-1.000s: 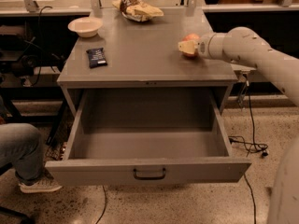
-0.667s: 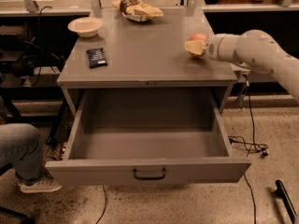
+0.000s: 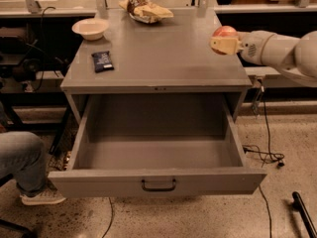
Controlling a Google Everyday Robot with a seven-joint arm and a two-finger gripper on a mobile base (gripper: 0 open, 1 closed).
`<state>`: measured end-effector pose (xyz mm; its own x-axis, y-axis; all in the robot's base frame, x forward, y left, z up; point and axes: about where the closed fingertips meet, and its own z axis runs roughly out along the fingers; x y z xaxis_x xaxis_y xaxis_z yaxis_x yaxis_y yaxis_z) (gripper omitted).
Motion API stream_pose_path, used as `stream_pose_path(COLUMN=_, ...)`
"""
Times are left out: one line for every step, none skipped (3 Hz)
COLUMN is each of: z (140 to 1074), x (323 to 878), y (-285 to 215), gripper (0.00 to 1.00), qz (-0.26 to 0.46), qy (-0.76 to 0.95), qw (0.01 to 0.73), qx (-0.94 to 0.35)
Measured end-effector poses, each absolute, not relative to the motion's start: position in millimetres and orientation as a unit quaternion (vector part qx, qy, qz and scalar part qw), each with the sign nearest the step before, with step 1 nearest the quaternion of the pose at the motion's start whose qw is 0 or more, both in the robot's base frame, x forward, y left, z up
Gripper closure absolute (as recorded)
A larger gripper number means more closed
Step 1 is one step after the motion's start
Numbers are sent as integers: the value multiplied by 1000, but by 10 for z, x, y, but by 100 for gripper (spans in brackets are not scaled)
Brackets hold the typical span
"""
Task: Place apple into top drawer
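The apple (image 3: 225,31), red-orange, is held above the right side of the grey cabinet top (image 3: 158,58). My gripper (image 3: 223,43) reaches in from the right on a white arm, and its cream fingers (image 3: 226,45) are closed around the apple. The top drawer (image 3: 156,180) is pulled wide open below the cabinet top, its inside bare, its dark curved handle (image 3: 158,185) at the centre of the front panel.
A cream bowl (image 3: 90,29) and a small dark snack packet (image 3: 102,61) lie on the left of the top. A chip bag (image 3: 145,9) lies at the back. A person's leg and shoe (image 3: 29,172) are at the lower left. Cables (image 3: 265,155) trail on the floor at right.
My gripper and arm have moved a little to the right and up, lifting the apple.
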<state>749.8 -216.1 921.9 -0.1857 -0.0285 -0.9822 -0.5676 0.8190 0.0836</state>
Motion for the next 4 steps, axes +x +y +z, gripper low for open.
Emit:
stream_pose_path(z=9227, x=7337, y=-1945, gripper=100, qz=245, qy=729, qw=591, qx=-244)
stream_pose_path(z=9214, x=7341, y=-1945, gripper=100, qz=246, qy=730, qw=589, qx=-242)
stream_pose_path(z=9169, x=7163, y=-1843, gripper=100, qz=265, qy=724, qw=580, qx=-264)
stream_pose_path(z=9138, x=6727, y=-1656, gripper=100, qz=292, qy=717, qw=558, qx=-298)
